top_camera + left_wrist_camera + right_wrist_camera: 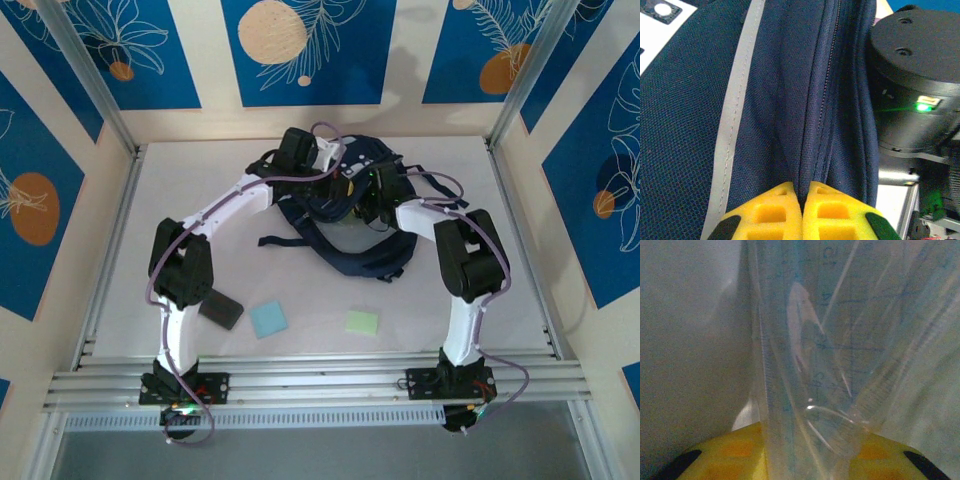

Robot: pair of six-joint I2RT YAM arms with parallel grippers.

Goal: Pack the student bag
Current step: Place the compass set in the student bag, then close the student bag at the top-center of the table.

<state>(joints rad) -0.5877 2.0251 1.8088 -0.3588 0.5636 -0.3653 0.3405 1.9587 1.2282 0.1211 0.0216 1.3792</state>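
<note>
Centrally, on the far half of the table, the student bag (350, 255) lies slumped, black straps trailing toward the near side, and both arms bend inward over it. Left gripper (802, 210): fingers pressed together on a ridge of navy fabric right beside the zipper (825, 75), just right of the grey stripe (735, 100); the white patch (660, 20) sits at upper left of that wrist view. Judged purpose: lifting the lip to hold the mouth open for the other arm. The right arm's black housing (910, 90), green light on, sits just beside the pinched fold. Right gripper (805, 450): clamped on a clear plastic piece (830, 340) with faint printed lines, possibly a ruler or a sleeve, cannot tell which. It stands up between the yellow fingers against dim grey surroundings, likely the bag's lining, so the item appears to be going in. Table (310, 295): flat, white, matte. Loose on its near part, well apart from the bag: a dark block (222, 310) touching or just beside the left arm, a blue pad (268, 319) and a green pad (361, 322), probably waiting to be packed. Aluminium rails (320, 380) run along the near edge where the bases are bolted. Slanted posts rise at the far corners. Walls are cream with blue panels bearing white leaf outlines and orange discs.
</note>
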